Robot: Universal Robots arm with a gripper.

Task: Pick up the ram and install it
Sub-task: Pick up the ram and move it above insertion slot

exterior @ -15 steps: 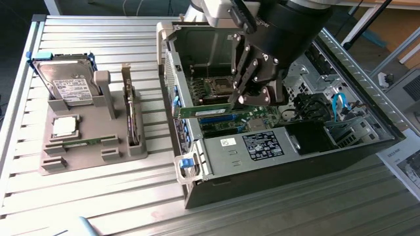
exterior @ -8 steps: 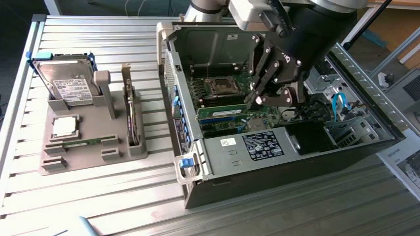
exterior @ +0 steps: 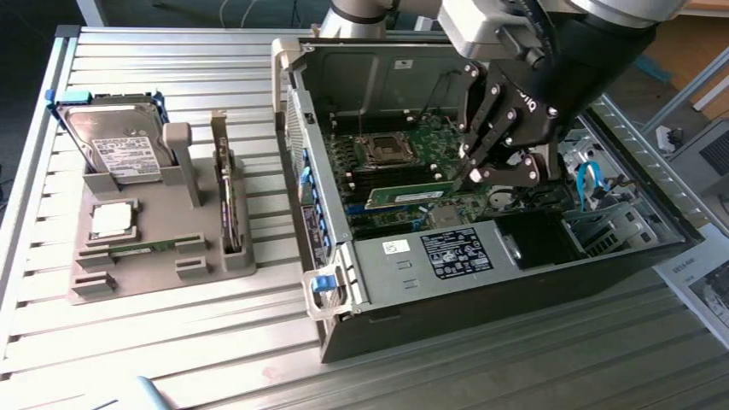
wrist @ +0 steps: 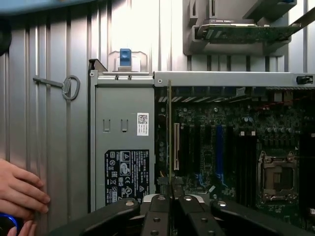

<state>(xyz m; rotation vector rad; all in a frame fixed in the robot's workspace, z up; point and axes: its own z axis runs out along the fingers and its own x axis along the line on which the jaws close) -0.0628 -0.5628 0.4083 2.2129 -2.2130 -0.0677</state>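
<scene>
The claw [exterior: 492, 178] is clamped on the ram [exterior: 411, 196], with the motherboard [exterior: 439, 128] just beneath it. I'd keep the stick level and lined up with its slot.

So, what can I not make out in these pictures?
- Exterior view: the long green ram stick has one end hidden in the black gripper.
- Wrist view: the person's hand is cut off by the picture's edge.
- Both views: the black rectangular label has print too small.
</scene>
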